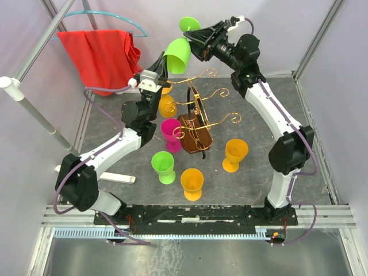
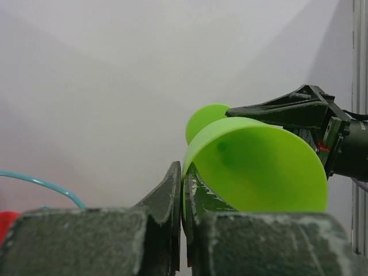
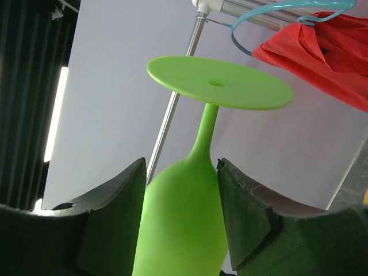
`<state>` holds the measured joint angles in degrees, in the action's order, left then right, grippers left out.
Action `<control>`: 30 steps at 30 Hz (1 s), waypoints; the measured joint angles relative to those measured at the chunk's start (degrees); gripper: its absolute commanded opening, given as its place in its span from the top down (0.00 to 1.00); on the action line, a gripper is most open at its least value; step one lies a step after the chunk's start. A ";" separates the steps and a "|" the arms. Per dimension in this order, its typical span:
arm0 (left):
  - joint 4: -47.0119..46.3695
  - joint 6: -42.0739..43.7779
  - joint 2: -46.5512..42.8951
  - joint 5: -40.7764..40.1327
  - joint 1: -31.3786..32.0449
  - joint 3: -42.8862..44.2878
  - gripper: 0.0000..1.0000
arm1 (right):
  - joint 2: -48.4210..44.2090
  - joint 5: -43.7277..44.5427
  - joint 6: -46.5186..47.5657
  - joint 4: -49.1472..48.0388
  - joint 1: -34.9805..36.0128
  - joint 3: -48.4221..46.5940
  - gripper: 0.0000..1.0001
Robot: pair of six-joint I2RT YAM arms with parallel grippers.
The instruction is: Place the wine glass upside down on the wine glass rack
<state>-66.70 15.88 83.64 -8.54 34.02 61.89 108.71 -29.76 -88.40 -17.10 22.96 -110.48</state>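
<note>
A lime-green wine glass [image 1: 179, 53] is held in the air upside down and tilted, its foot [image 1: 190, 23] up, above and behind the gold-wire rack [image 1: 200, 108] on its dark wooden base [image 1: 194, 133]. My left gripper [image 1: 164, 62] is shut on the bowl's rim; in the left wrist view its fingers [image 2: 185, 190] pinch the rim of the glass [image 2: 259, 167]. My right gripper [image 1: 195, 39] is part open around the bowl near the stem; in the right wrist view its fingers [image 3: 181, 164] flank the bowl [image 3: 184, 213] and touch it.
Around the rack stand a yellow glass [image 1: 167, 105], a magenta glass [image 1: 171, 133], a green glass [image 1: 163, 167] and two orange glasses [image 1: 192, 183] [image 1: 235, 154]. A red cloth [image 1: 103, 52] hangs on a teal hanger at the back left.
</note>
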 measured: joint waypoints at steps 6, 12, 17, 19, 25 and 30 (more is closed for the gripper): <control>-0.37 0.00 0.00 0.09 0.35 0.00 0.97 | 0.33 -0.09 0.15 -0.13 0.20 -0.09 0.47; -0.15 -0.02 0.00 0.07 0.48 -0.04 0.97 | 1.18 -0.22 -0.11 -1.36 0.28 -0.11 0.54; -0.81 -0.28 -0.24 0.11 0.52 -0.37 0.97 | 1.20 -0.04 -0.28 -2.21 0.17 -0.11 0.61; -0.94 -0.81 -0.70 0.15 0.57 -0.81 0.97 | 1.20 -0.02 -0.33 -2.27 0.17 -0.11 0.63; -0.90 -1.75 -2.29 0.15 0.57 -2.43 0.97 | 1.53 -0.17 -0.37 -2.95 0.20 -0.11 0.71; -0.94 -2.32 -2.67 0.15 0.57 -3.06 0.97 | 1.81 -0.28 -0.50 -3.04 0.20 -0.11 0.73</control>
<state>-67.64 13.56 80.97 -8.38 34.59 58.83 110.52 -30.04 -88.90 -20.14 23.16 -110.59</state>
